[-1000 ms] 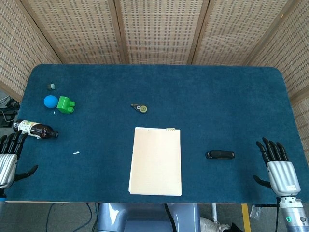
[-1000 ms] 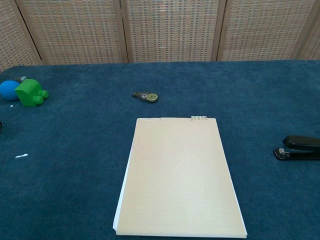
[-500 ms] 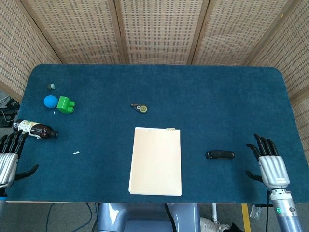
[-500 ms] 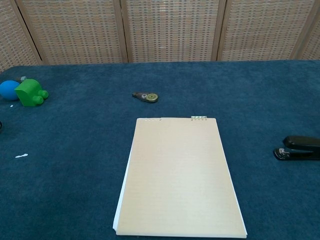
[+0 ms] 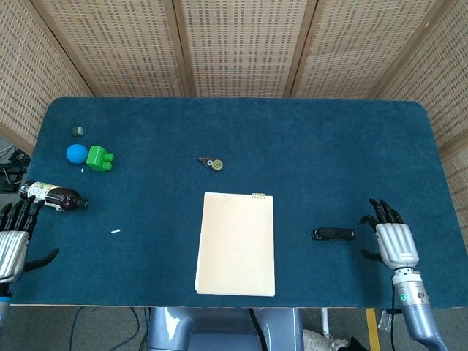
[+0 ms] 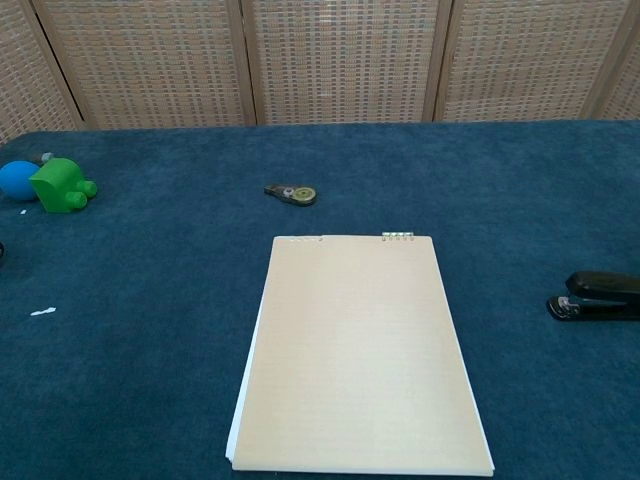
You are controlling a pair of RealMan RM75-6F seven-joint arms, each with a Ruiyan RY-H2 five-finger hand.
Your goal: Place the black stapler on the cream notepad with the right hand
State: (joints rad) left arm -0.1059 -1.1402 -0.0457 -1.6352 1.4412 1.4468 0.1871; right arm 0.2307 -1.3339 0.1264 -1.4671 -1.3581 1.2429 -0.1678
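The black stapler (image 5: 333,234) lies flat on the blue table, right of the cream notepad (image 5: 236,243); in the chest view the stapler (image 6: 597,297) sits at the right edge and the notepad (image 6: 358,353) fills the middle. My right hand (image 5: 390,238) hovers just right of the stapler, fingers spread, holding nothing. My left hand (image 5: 12,240) is at the table's front-left corner, fingers apart and empty. Neither hand shows in the chest view.
A brown bottle (image 5: 53,196) lies near my left hand. A blue ball (image 5: 76,153), a green block (image 5: 99,158) and a small grey piece (image 5: 77,131) sit at the far left. A correction-tape dispenser (image 5: 212,163) lies beyond the notepad. A white scrap (image 5: 115,232) lies front left.
My right hand has moved left and slightly forward, closing most of the gap to the stapler. The stapler, notepad and left hand have stayed put.
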